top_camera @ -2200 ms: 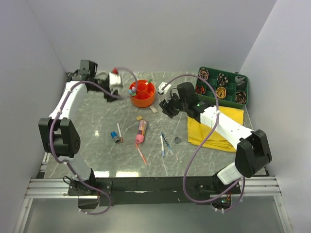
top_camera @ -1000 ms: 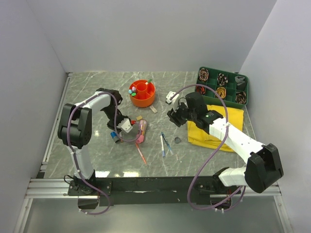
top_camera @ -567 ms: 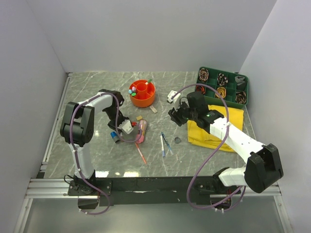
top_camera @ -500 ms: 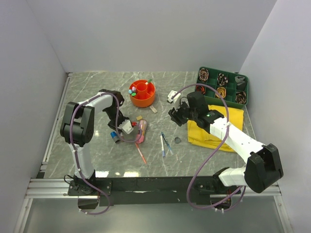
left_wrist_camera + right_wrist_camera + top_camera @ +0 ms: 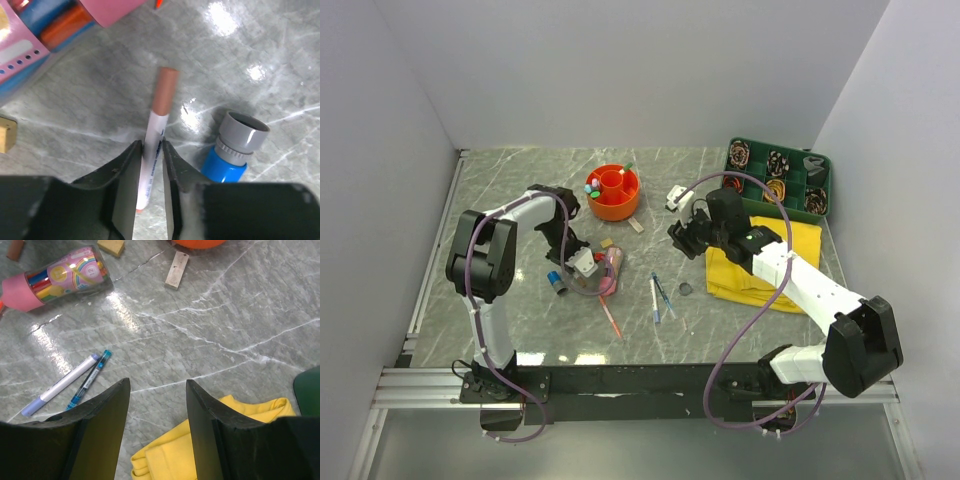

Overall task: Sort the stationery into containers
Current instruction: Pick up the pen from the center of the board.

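My left gripper (image 5: 152, 145) is down at the table, closing on a white pen with a brown cap (image 5: 159, 112) that lies on the marble. A blue and grey cap (image 5: 235, 150) lies just left of it. The pink tube (image 5: 45, 25) is to the right of it in the top view (image 5: 611, 270). My right gripper (image 5: 157, 382) is open and empty above bare marble beside the yellow cloth (image 5: 200, 445). A lilac pen (image 5: 60, 385) and a blue pen (image 5: 89, 380) lie to its left. The orange organiser (image 5: 613, 205) and the green tray (image 5: 825, 180) stand at the back.
Two small erasers (image 5: 176, 270) (image 5: 111, 246) lie near the organiser. A red pen (image 5: 612, 320) and a dark disc (image 5: 686, 290) lie toward the front. The green tray's cells hold coiled bands. Grey walls close in the table on three sides.
My left arm swung from the back left down to the pen beside the blue cap and is closing on it. My right gripper drifted slightly toward the front right.
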`<control>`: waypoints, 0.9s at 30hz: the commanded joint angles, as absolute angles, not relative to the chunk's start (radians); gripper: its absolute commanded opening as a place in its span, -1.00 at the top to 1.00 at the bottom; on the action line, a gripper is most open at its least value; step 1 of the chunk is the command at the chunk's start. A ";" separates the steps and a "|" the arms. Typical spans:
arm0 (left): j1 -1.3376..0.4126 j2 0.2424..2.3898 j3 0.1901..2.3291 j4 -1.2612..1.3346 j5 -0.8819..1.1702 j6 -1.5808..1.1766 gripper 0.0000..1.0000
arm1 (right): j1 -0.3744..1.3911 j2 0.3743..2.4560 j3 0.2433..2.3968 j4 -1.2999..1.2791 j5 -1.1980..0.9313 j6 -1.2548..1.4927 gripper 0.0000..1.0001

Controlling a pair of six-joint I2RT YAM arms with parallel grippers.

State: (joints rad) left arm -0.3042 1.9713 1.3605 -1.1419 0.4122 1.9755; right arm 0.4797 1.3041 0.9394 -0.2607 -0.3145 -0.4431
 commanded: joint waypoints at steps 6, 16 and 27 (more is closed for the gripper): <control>-0.328 2.002 1.321 -1.065 0.457 2.175 0.49 | 0.468 1.318 0.969 -0.221 -0.322 -0.426 -0.14; -0.316 2.045 1.555 -1.232 0.532 1.973 0.99 | 0.469 1.367 1.023 -0.233 -0.331 -0.411 -0.14; -0.221 2.006 1.867 -1.371 0.690 1.832 0.99 | 0.469 1.453 1.138 -0.262 -0.319 -0.416 -0.13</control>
State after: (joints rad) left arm -0.2489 2.0594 1.7710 -1.2884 0.5522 1.8900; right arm 0.4767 1.4265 1.0737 -0.2661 -0.3218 -0.4198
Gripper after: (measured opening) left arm 0.051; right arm 0.567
